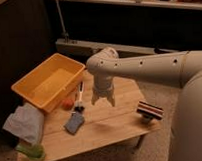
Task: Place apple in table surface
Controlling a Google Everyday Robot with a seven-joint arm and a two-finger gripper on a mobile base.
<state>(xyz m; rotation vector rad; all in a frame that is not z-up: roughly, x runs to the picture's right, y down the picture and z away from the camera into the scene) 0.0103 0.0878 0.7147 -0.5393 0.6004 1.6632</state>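
Note:
The apple (69, 102) is small, round and red-orange. It rests on the light wooden table surface (111, 125), right beside the long right side of the yellow bin. My gripper (103, 101) points down over the middle of the table, to the right of the apple and apart from it. Its fingers stand apart with nothing between them. The white arm reaches in from the right.
A large yellow bin (30, 86) takes the table's back left. A black-and-white marker-like item (80, 97) and a grey-blue pad (74, 122) lie next to the apple. A striped object (149, 111) sits at the right edge. A grey cloth (24, 122) and a green item (31, 151) are at the left.

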